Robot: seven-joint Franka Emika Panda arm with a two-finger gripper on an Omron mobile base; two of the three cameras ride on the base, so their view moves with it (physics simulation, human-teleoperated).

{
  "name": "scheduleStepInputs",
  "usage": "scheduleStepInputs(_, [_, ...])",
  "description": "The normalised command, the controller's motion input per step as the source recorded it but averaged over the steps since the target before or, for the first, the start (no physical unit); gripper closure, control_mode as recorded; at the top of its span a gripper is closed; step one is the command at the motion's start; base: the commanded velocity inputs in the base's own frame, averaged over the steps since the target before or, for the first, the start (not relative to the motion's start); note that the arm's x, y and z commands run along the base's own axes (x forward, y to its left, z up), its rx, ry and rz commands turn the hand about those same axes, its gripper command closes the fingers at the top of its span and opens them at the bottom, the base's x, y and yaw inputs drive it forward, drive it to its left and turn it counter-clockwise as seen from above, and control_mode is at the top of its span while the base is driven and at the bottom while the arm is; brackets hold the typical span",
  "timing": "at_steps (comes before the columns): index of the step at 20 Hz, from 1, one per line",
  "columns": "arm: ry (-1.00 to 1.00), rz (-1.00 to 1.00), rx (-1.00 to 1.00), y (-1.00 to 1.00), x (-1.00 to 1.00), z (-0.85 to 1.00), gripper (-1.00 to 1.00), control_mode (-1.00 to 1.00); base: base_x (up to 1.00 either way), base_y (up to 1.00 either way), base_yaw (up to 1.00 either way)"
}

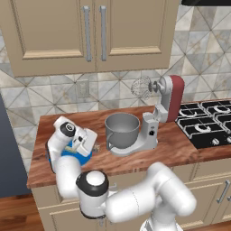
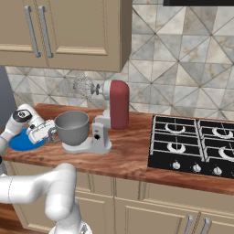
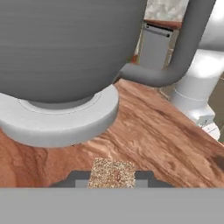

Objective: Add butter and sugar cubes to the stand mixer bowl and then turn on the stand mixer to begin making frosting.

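The deep round grey metal stand mixer bowl [image 1: 122,129] sits on the light grey base of the stand mixer [image 1: 155,119], whose dark red rounded head is tilted back so that the wire whisk [image 1: 141,86] hangs in the air above and behind the bowl. Mixer and bowl stand on the brown wooden countertop [image 1: 176,146], with the black gas hob [image 1: 207,122] to the right of the mixer. A flat round blue plate [image 1: 76,156] lies on the countertop to the left of the bowl, partly hidden by the white arm.

The two-finger gripper [image 1: 92,147] is held low over the countertop just left of the bowl, above the right edge of the plate. In the hand view the bowl wall [image 3: 65,43] and its curved grey side handle [image 3: 175,57] rise close ahead of the gripper, above the pale round foot of the mixer base. At the bottom of that view a small speckled whitish-beige block, the sugar cubes [image 3: 112,173], lies between the two dark fingertips [image 3: 76,178], which stand narrowly set against either side of it; the claw thus holds the sugar cubes beside the bowl, outside it. The bowl interior seen from the left base view appears bare grey metal.
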Motion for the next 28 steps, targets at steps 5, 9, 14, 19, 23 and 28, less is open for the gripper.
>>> scheduleStepInputs(5, [-0.1, 0.01, 0.04, 0.39, -0.28, 0.57, 1.0, -1.0, 0.0, 0.0, 0.0])
scheduleStepInputs(9, [-0.14, 0.03, 0.08, 0.19, -0.19, 0.77, 1.0, -1.0, 0.0, 0.0, 0.0])
scheduleStepInputs(14, [-0.13, 0.05, 0.1, -0.01, -0.06, 0.78, 1.0, -1.0, 0.0, 0.0, 0.0])
scheduleStepInputs(19, [-0.09, 0.17, 0.08, -0.37, 0.0, 0.47, 1.0, -1.0, 0.0, 0.0, 0.0])
scheduleStepInputs(23, [-0.06, 0.28, 0.06, -0.52, 0.0, 0.28, 1.0, -1.0, 0.0, 0.0, 0.0])
scheduleStepInputs(28, [-0.08, 0.27, 0.04, -0.57, 0.0, 0.26, 1.0, -1.0, 0.0, 0.0, 0.0])
